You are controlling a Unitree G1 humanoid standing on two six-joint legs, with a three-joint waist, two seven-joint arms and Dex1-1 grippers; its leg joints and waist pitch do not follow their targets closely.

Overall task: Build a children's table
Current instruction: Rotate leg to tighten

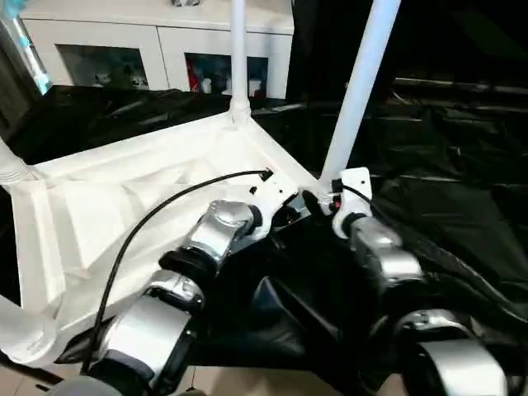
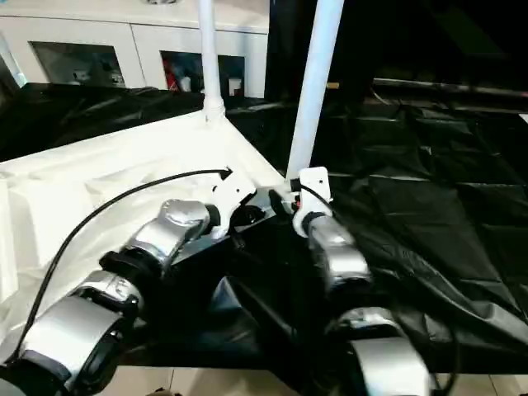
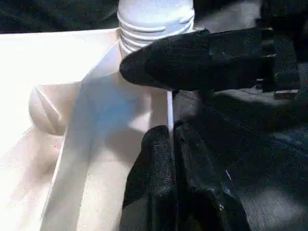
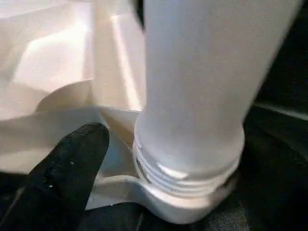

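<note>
White plastic all over this one: the tabletop [image 1: 140, 206] is lying upside down on the table [image 1: 462, 206] draped in black sheeting, ribbed underside facing up, toward the left side of the scene. The near-right leg [image 1: 359, 87] stands in the corner socket right where both arms meet, leaning a little to the right as it goes up, and in the right wrist view its threaded end [image 4: 185, 168] sits in the socket with a few thread rings showing above the rim. The far leg [image 1: 238, 54] stands upright in the far corner socket, and there are two more leg ends at the left edge, one at the far-left corner [image 1: 12, 165] and one at the near-left corner [image 1: 16, 330]. The left tool [image 3: 173, 144] has its two black fingers pinched together on the thin edge wall of the tabletop, just next to that near-right socket. The right tool [image 3: 211, 60] is at the base of the near-right leg, one finger [image 4: 67, 173] resting against the tabletop by the socket; can't tell how far it's open, but it's not gripping the leg. A white cabinet [image 1: 165, 41] with glass doors stands behind the table.
</note>
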